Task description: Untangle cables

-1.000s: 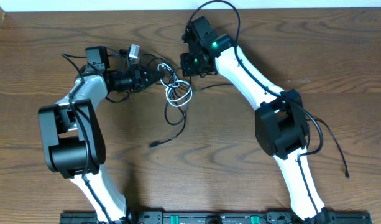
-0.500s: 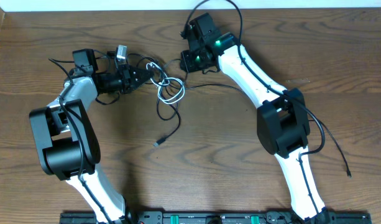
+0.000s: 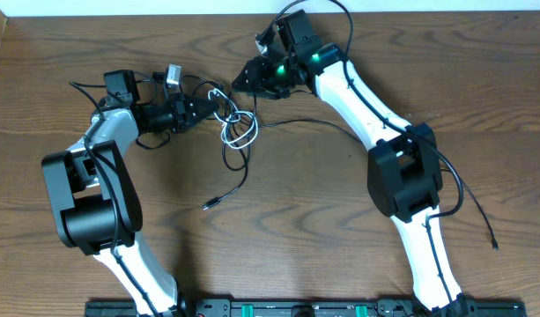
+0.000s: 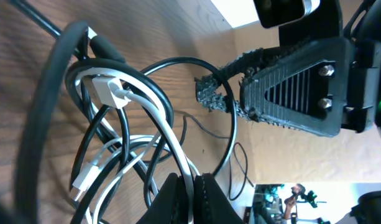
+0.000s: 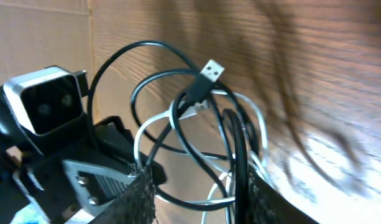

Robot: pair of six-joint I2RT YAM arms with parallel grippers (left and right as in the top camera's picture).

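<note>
A dark wood-grain table (image 3: 278, 255) fills the view. A white strip (image 3: 146, 7) borders its far edge, a black rail (image 3: 278, 309) its near edge.

The left arm (image 3: 105, 134) and right arm (image 3: 351, 81) are white with black joints

Overhead straight down, far, whole table (image 3: 340, 220); wrist views close, low, facing each other, sharing cables (image 3: 237, 128)

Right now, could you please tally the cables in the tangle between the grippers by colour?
white cable: 1
black cables: at least 2; overlaps hide the exact number
Total: at least 3
</note>
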